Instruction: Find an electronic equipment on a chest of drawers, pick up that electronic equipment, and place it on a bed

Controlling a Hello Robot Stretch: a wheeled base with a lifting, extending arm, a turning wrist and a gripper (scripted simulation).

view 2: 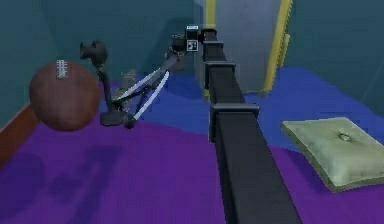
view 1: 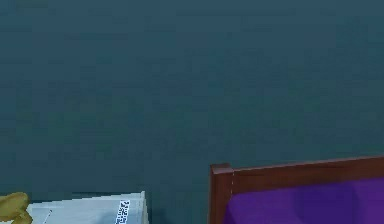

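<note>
Well, nearest in the arm side view the arm [view 2: 235,140] rises as a dark square bar over the bed [view 2: 150,185], whose purple cover spreads across the lower part of that view. An olive pillow [view 2: 335,150] lies on the cover at the view's right, well apart from the arm. Farther out on the left, a brown ball [view 2: 63,95] with a laced seam rests on the cover. Just right of it is the pincer [view 2: 120,112], its two thin fingers [view 2: 145,82] slanting down and left from the dark body. A small dark lump [view 2: 113,119] sits right at the fingertips against the purple cover. It is too small to name as the electronic equipment. I cannot tell whether the pincer holds anything, nor whether its fingers are apart or together. A thin dark knobbed shape [view 2: 97,52] rises from the fingertips, just right of the ball. Beyond lie blue floor [view 2: 320,95] and a grey door [view 2: 240,40]. In the forward view a white box [view 1: 95,212] sits at the lower left, a reddish headboard [view 1: 300,172] edges purple bedding at the right, and a teal wall [view 1: 190,90] stands behind.
</note>
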